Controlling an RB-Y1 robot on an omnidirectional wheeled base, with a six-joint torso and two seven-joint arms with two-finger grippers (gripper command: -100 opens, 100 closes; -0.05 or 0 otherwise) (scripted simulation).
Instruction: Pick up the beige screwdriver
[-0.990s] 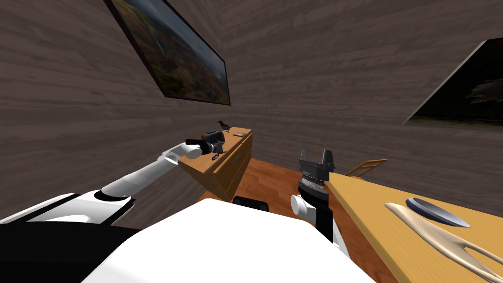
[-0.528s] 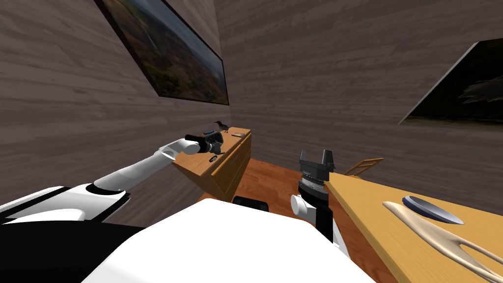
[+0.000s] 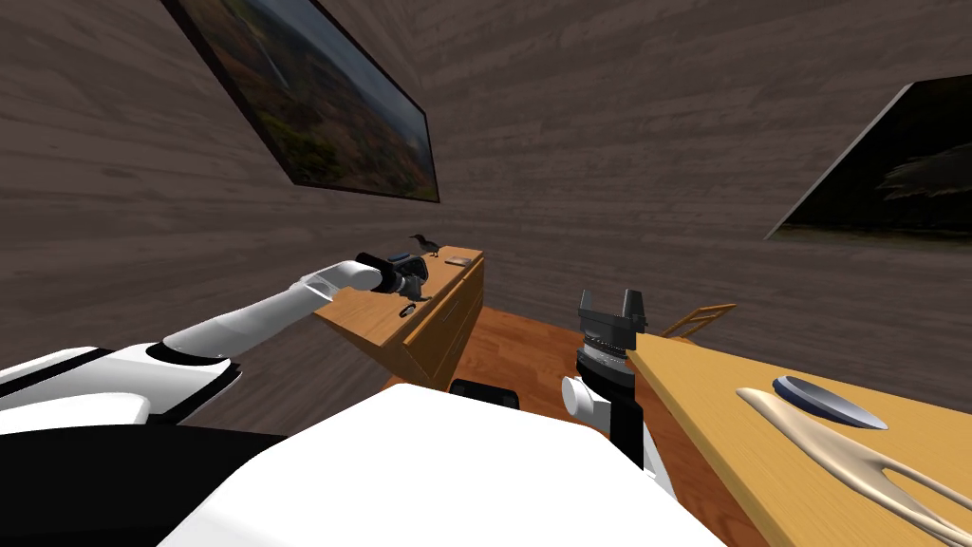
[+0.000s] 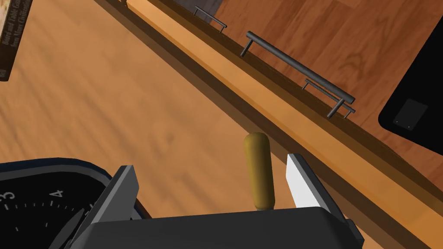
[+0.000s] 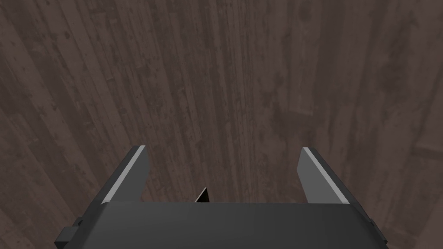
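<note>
Our open left end effector (image 4: 210,163) straddles the screwdriver (image 4: 258,168), whose shaft it hides; our right end effector (image 5: 223,149) gapes too.

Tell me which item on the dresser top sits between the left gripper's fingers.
The brown-handled screwdriver, lying flat between the open fingers of the left gripper. The dark clock sits outside one finger; the book lies farther off.

A round dark clock face with a blue rim (image 4: 36,203) lay on the orange-brown wooden dresser top (image 4: 86,108), a dark-spined book (image 4: 9,43) farther along; grey metal bar handles (image 4: 298,75) lined its front.
</note>
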